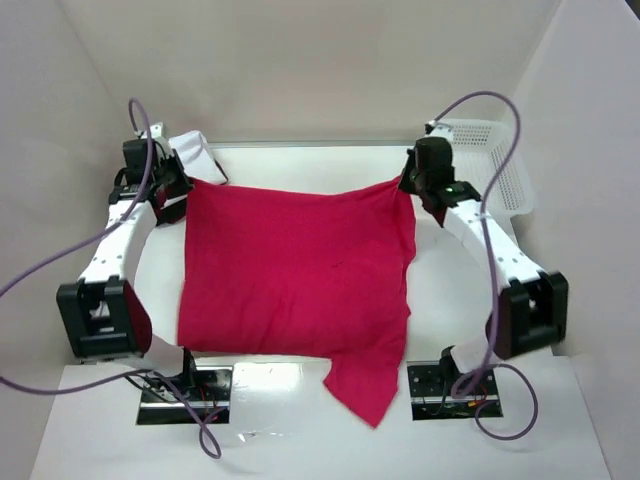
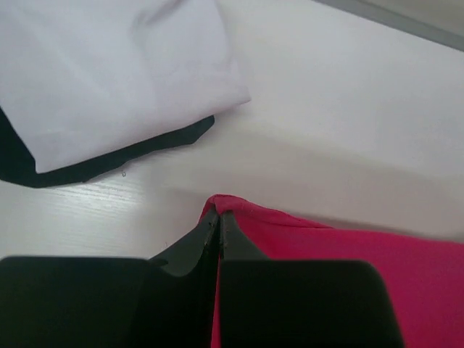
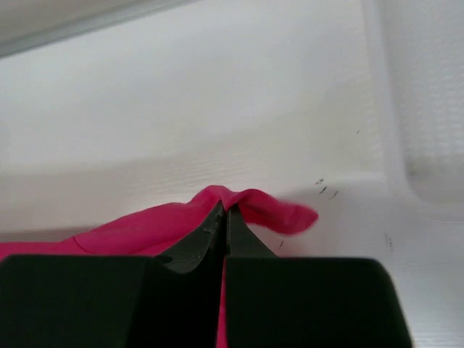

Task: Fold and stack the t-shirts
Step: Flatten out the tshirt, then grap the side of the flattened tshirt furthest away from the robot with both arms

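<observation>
The red t-shirt (image 1: pixel 295 275) hangs stretched between both grippers over the table, one sleeve dangling between the arm bases. My left gripper (image 1: pixel 183 185) is shut on its far left corner, which also shows in the left wrist view (image 2: pixel 219 212). My right gripper (image 1: pixel 408 183) is shut on its far right corner, seen in the right wrist view (image 3: pixel 225 207). A folded white t-shirt (image 2: pixel 109 72) lies on a folded black t-shirt (image 2: pixel 109 163) at the far left; the white one also shows in the top view (image 1: pixel 196 152).
A white mesh basket (image 1: pixel 495 165) stands at the far right, its wall showing in the right wrist view (image 3: pixel 428 94). The arm bases (image 1: pixel 100 315) flank the shirt near the table's front edge.
</observation>
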Tool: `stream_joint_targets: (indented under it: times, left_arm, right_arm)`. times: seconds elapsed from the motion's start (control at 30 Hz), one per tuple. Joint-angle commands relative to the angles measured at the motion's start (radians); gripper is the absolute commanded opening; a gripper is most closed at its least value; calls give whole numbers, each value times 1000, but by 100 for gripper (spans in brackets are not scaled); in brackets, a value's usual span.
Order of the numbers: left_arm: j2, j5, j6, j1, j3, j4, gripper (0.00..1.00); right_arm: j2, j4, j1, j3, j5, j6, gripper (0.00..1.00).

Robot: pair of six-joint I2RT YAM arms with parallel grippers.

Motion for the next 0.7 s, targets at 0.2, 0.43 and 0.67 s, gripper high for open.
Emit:
stream_joint_targets:
  times: [0.2, 0.43, 0.67]
  left_arm:
    - [410, -13, -39, 9, 238, 319, 0]
    - [484, 18, -10, 9, 378, 277, 0]
    - [356, 61, -1, 29, 257, 244, 0]
  right_arm:
    - [441, 273, 0, 367, 2, 6, 0]
    - [512, 304, 0, 469, -38, 19, 0]
    - [304, 324, 0, 209, -38, 19, 0]
